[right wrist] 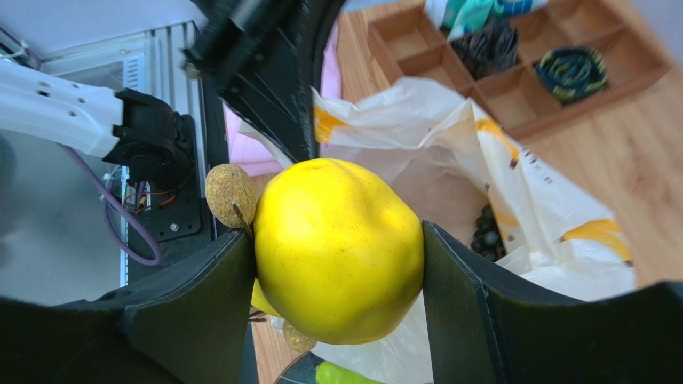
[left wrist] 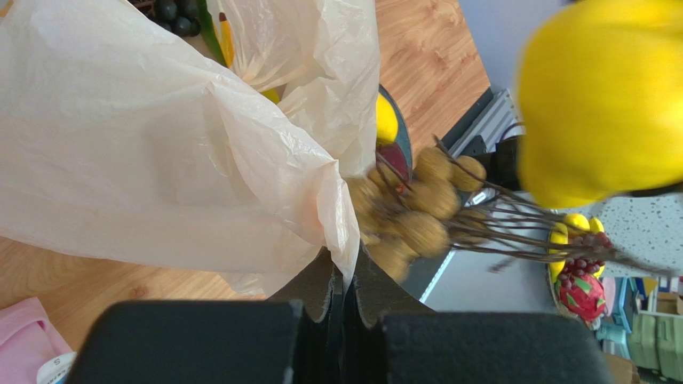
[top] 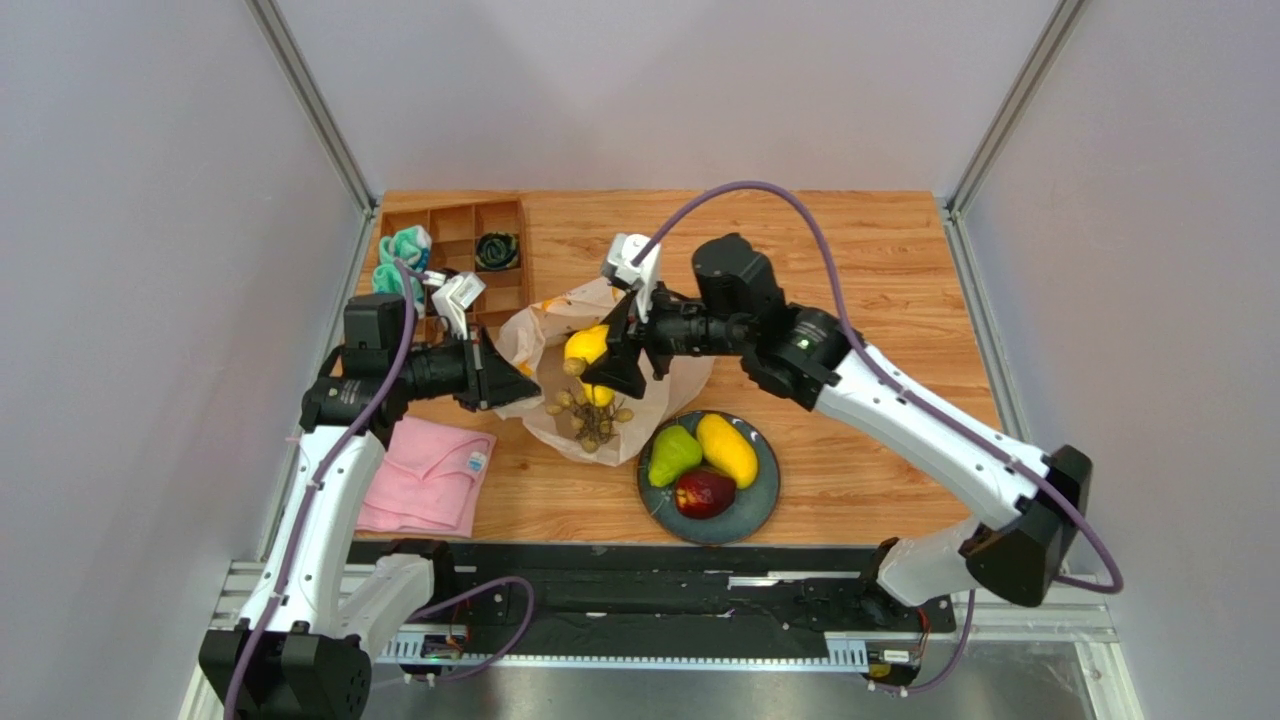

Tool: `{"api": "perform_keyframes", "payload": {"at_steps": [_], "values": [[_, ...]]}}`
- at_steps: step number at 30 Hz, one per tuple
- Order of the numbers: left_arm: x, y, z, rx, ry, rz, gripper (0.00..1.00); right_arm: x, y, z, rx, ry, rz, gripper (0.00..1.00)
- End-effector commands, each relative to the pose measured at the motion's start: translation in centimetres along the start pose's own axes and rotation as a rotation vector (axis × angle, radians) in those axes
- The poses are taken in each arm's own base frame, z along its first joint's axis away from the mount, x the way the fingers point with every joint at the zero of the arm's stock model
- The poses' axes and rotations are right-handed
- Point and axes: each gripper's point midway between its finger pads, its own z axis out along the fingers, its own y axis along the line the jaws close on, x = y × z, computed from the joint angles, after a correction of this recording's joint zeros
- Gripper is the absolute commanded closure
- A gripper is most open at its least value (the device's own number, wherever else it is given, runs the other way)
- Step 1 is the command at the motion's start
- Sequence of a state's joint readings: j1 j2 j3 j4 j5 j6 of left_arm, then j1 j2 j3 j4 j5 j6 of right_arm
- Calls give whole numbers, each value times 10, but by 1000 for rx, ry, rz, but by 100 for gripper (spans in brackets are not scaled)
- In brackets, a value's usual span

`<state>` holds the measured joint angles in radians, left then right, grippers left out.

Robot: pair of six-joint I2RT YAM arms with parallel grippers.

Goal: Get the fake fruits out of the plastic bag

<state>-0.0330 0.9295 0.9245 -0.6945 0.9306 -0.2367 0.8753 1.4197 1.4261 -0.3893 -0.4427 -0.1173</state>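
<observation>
The lemon [right wrist: 341,248] is glowing bright yellow, and the bag [right wrist: 449,152] is showing translucent cream-white with orange-yellow banana prints. On the dark grey plate [top: 762,507], a green pear [top: 672,453], a yellow mango [top: 727,449] and a dark red apple [top: 703,492] are shining, while a pink cloth [top: 428,477] is lying on the light-brown wood-grain counter [top: 872,270].

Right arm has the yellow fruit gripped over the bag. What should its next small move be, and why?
Probably carry the lemon toward the plate: the right gripper holds it above the plastic bag, whose edge the left gripper pinches.
</observation>
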Motion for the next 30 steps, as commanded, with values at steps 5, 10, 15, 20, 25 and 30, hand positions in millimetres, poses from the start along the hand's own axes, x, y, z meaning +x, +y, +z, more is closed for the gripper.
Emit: {"api": "perform_keyframes", "payload": {"at_steps": [5,10,15,20,25,30], "values": [[-12,1,-3,-20,-40,44,100,-41,24,-72,-2,-105,-195,88],[-13,6,-5,-34,-54,36,100,-3,6,-84,83,-19,-175,89],[-12,7,-4,-39,-52,40,100,42,-15,-101,160,73,-142,90],[-10,11,-1,-35,-55,19,100,79,-25,-111,201,136,-113,91],[-13,17,-4,-55,-67,4,100,46,-12,-106,133,40,-95,91],[-12,18,-3,-53,-66,-4,100,-28,-7,-98,67,-98,-96,91]]}}
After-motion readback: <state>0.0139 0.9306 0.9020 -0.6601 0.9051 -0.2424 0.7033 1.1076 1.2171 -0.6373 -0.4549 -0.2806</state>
